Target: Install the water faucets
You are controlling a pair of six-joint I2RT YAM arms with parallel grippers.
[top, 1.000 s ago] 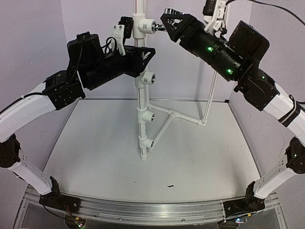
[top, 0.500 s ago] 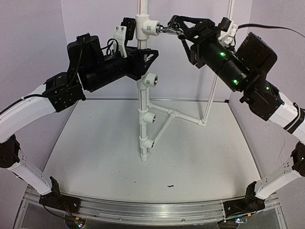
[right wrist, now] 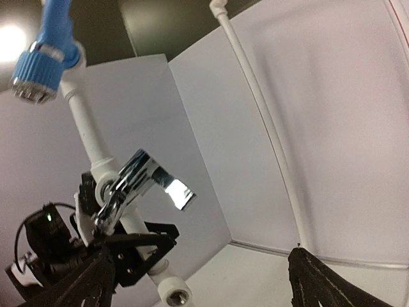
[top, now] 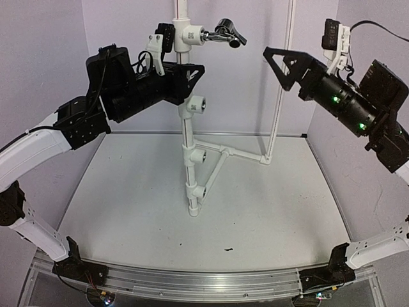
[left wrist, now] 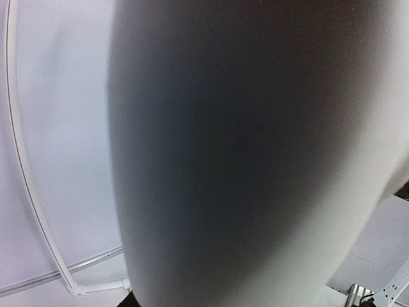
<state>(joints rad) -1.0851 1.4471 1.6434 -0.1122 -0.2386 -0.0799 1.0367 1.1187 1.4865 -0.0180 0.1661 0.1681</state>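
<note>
One chrome water faucet (top: 223,33) sticks out to the right of the top tee fitting (top: 186,35) on the upright white pipe (top: 186,131). In the right wrist view the faucet (right wrist: 137,185) shows its flat lever and sits on the same pipe (right wrist: 89,137). My right gripper (top: 273,57) is open and empty, well to the right of the faucet; its black fingertips (right wrist: 96,281) frame the bottom of the wrist view. My left gripper (top: 187,78) is closed round the pipe just under the top tee. The left wrist view shows mostly the blurred pipe (left wrist: 243,160) up close.
Three lower tees (top: 197,103), (top: 198,155), (top: 199,190) have open dark sockets. A slanted brace (top: 239,153) joins the pipe to a thin upright pipe (top: 281,83) at the back right. A blue water faucet is fitted higher on the pipe.
My right gripper has let go of the faucet and drawn back to the right. The faucet stays in the top tee. My left arm holds still.
</note>
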